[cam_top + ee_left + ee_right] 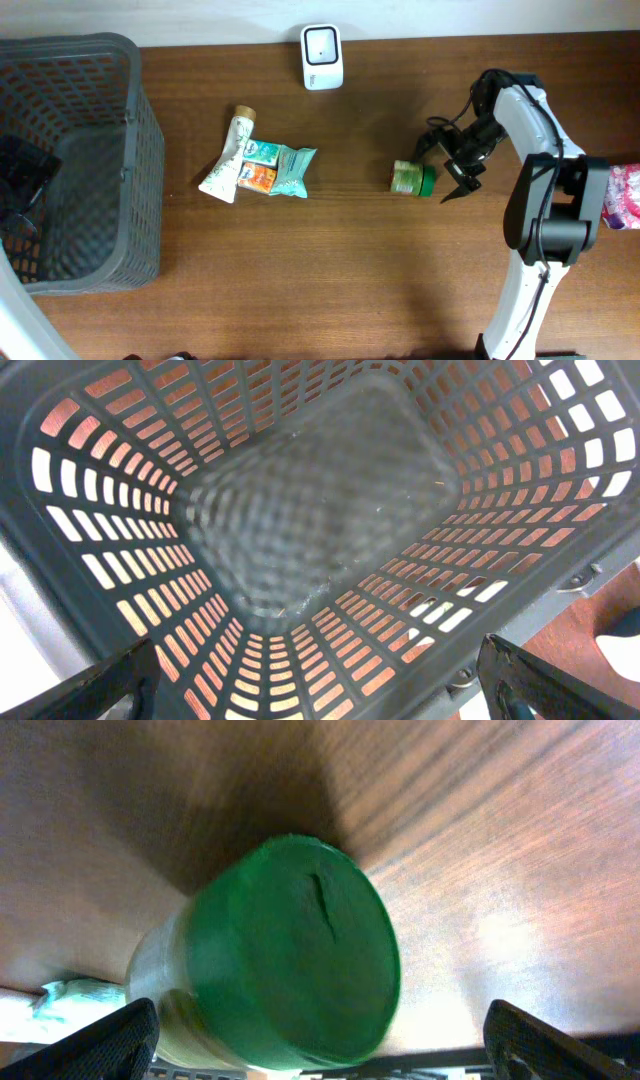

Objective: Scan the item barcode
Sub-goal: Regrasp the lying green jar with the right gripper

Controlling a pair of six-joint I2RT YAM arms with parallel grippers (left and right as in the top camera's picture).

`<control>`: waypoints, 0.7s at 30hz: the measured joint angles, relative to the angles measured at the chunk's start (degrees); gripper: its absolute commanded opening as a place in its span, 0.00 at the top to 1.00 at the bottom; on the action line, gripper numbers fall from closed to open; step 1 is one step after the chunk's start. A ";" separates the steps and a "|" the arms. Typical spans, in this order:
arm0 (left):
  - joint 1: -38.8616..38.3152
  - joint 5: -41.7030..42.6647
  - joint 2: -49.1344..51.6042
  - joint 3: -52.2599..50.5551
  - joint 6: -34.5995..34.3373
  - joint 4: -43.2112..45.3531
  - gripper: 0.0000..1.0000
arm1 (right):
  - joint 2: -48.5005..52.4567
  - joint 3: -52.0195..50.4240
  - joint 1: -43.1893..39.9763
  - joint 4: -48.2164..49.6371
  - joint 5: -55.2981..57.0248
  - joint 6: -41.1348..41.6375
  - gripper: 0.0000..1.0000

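Wood-grain table (pixel 330 280) carries basket (pixel 140 150), scanner (pixel 322 56), jar (pixel 411 178), packets (pixel 270 168).

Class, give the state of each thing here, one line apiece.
Jar: on its side, green lid on.
Tube: lying flat, capped.
Packet: lying flat, against the tube.
Basket: upright, no items inside.
Left gripper: jaws open, over basket.
Right gripper: jaws open beside jar lid.

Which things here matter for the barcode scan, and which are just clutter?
Job: jar, scanner.
Lying about: tube, packet, basket, pink pack at the right edge.
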 measured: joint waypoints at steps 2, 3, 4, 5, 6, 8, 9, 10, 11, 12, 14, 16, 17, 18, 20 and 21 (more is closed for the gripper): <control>0.00 0.02 0.00 0.00 0.00 0.02 0.01 | 0.00 0.00 0.74 -0.68 0.00 1.53 0.01; 0.00 0.00 0.00 0.00 0.00 0.00 0.01 | 0.00 0.00 0.87 -0.68 0.00 2.67 0.01; 0.00 0.00 0.00 0.00 0.00 0.02 0.01 | 0.00 -0.13 1.11 -0.48 0.15 7.04 0.01; 0.00 0.00 0.00 0.00 0.00 0.00 0.01 | 0.00 -0.81 1.46 -0.46 0.13 10.01 0.01; 0.00 0.02 0.00 0.00 0.00 0.00 0.01 | 0.00 -1.70 1.86 -0.31 0.09 12.07 0.01; 0.00 0.02 0.00 0.00 0.00 0.02 0.01 | 0.02 -5.25 2.73 0.81 -0.09 16.09 0.01; 0.00 0.00 0.00 0.00 0.00 0.02 0.01 | 0.02 -7.06 2.84 1.77 -0.15 18.12 0.01; 0.00 0.02 0.00 0.00 0.00 0.02 0.01 | 0.02 -8.04 2.84 4.44 -0.26 19.21 0.07; 0.00 0.00 0.00 0.00 0.00 -0.04 0.01 | 0.07 -8.48 2.86 7.02 -0.28 19.56 0.08; 0.00 0.00 0.00 0.00 0.00 0.00 0.01 | 0.07 -8.68 2.89 10.99 -0.26 18.10 0.09; 0.00 0.00 0.00 0.00 0.00 0.00 0.01 | 0.09 -8.68 2.89 13.20 0.07 14.12 0.20; 0.00 0.02 0.00 0.00 0.00 0.02 0.01 | 0.09 -8.68 2.89 13.18 2.36 9.05 0.21; 0.00 0.00 0.00 0.00 0.00 0.02 0.01 | 0.07 -8.68 2.89 13.18 2.84 7.96 0.22; 0.00 0.02 0.00 0.00 0.00 0.00 0.01 | 0.09 -8.68 2.89 13.20 3.13 7.08 0.24; 0.00 0.02 0.00 0.00 0.00 0.00 0.01 | 0.09 -8.68 2.89 12.98 2.86 6.47 0.23; 0.00 0.02 0.00 0.00 0.00 0.02 0.01 | 0.07 -8.68 2.89 12.87 1.44 6.43 0.23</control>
